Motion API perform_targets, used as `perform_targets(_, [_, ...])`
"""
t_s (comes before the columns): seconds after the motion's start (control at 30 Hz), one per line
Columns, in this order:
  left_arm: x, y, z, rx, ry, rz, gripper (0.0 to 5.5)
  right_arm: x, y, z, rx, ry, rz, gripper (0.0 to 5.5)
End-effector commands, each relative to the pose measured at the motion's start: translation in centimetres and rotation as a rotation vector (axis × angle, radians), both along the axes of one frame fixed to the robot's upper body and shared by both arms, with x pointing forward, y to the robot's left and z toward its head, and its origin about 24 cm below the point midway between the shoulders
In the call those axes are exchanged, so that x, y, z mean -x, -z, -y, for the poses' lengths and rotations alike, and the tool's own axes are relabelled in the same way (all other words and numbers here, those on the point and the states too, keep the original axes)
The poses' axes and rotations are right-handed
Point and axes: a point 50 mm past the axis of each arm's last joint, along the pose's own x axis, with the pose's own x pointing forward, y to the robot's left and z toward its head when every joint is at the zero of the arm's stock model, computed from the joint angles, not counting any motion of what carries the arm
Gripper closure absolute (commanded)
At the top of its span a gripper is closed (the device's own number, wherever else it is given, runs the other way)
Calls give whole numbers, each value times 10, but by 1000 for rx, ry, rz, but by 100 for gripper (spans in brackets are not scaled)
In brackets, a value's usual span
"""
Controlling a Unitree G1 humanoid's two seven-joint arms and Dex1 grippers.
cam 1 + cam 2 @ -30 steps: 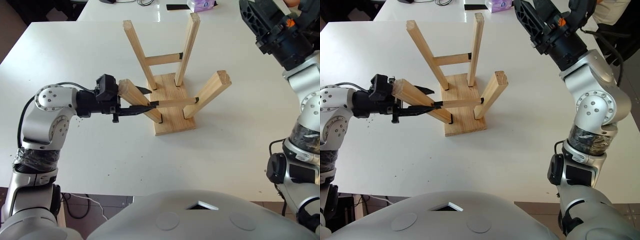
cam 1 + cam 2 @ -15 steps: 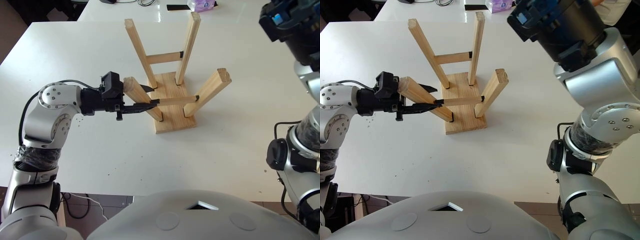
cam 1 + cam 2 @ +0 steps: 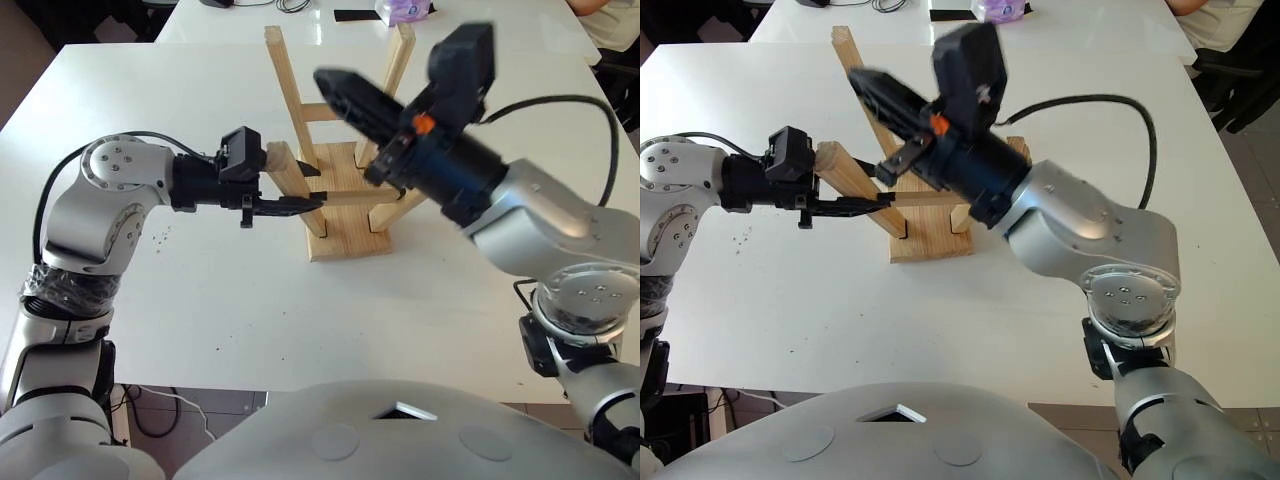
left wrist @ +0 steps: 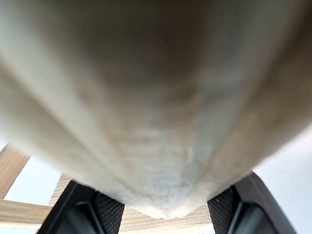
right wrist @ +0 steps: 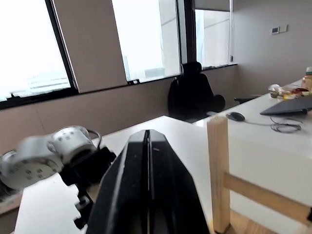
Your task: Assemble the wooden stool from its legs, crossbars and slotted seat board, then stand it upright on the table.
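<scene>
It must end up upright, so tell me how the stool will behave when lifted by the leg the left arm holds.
Probably stiff: the stool is solid wood, with crossbars bracing it. Likely to swing and tilt, since the left gripper grips one leg, off to a side. Joints may work loose: the legs splay unevenly.

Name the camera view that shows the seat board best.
Left eye view: the seat board lies flat, its near half bare, the right arm over its far part. The right eye view shows the same with more covered. The right wrist view catches a corner; the left wrist view, slivers of wood that I cannot identify.
</scene>
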Motion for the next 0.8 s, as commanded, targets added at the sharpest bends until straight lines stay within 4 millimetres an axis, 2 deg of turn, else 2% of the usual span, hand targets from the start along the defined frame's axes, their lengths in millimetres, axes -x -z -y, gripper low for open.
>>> perform_targets(0.03, [4,31,-10,-164,-158,-132,346,2,38,-5,257,40,-39,550])
perform_targets(0.2, [10,37,-5,-138,-217,-154,346,2,86,-4,494,130,-95,550])
perform_targets(0.4, [14,41,-2,-124,-243,-168,346,-2,84,6,511,136,-67,550])
perform_targets(0.47, [13,42,-2,-126,-247,-168,346,-7,68,10,442,144,-12,550])
perform_targets(0.5, [13,43,-3,-127,-249,-169,346,-10,53,12,358,145,12,550])
perform_targets(0.53, [13,44,-4,-132,-249,-173,346,-14,31,18,224,144,47,550])
perform_targets(0.6, [14,46,-6,-137,-250,-183,346,-24,-24,44,-60,159,142,550])
perform_targets(0.67, [13,50,-8,-143,-260,-190,346,-31,-66,83,-219,208,236,550])
perform_targets(0.73, [13,53,-12,-148,-268,-191,346,-35,-78,122,-223,305,264,550])
perform_targets(0.8, [11,50,-16,-149,-256,-182,346,-41,-63,152,-93,428,225,550])
